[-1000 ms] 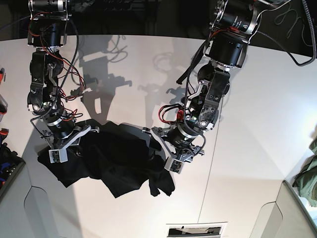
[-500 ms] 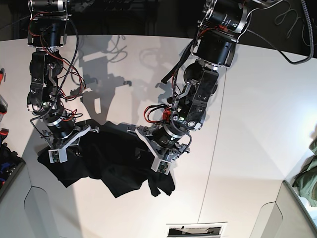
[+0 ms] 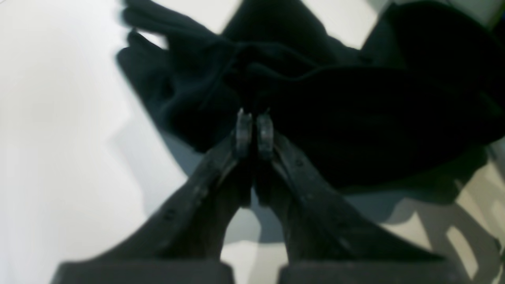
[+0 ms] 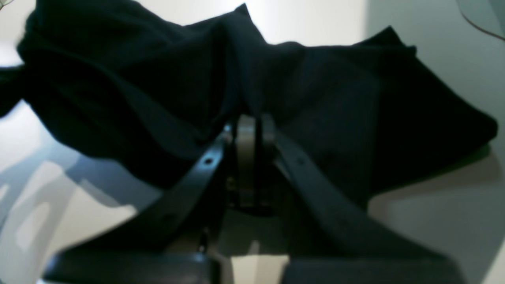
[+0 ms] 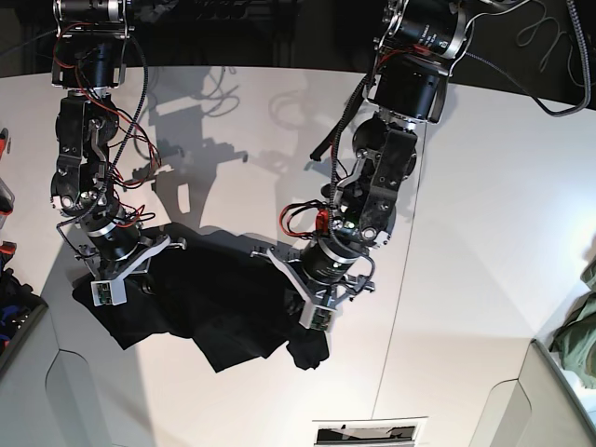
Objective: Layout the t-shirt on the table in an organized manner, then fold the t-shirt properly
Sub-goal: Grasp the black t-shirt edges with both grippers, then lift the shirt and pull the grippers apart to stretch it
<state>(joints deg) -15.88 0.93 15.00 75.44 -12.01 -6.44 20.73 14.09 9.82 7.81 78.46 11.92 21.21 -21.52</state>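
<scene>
The black t-shirt point(image 5: 214, 312) lies crumpled on the white table point(image 5: 484, 233), left of the middle in the base view. My left gripper point(image 5: 305, 303) is down on the shirt's right part. In the left wrist view its fingertips point(image 3: 254, 130) are pressed together, and folds of the t-shirt point(image 3: 355, 118) bunch toward them. My right gripper point(image 5: 116, 277) sits at the shirt's left edge. Through the right wrist camera it point(image 4: 252, 130) is shut on a raised ridge of the t-shirt point(image 4: 130, 90). No print or tag shows.
An olive-green garment point(image 5: 583, 321) hangs at the right edge. Coloured items point(image 5: 7, 279) sit at the left edge. A thin dark seam point(image 5: 399, 279) runs down the table right of the left arm. A printed sheet point(image 5: 368, 432) lies at the front edge.
My left arm has stayed over the shirt's right part and its jaws have closed from wide open. The right arm and its grip have not moved.
</scene>
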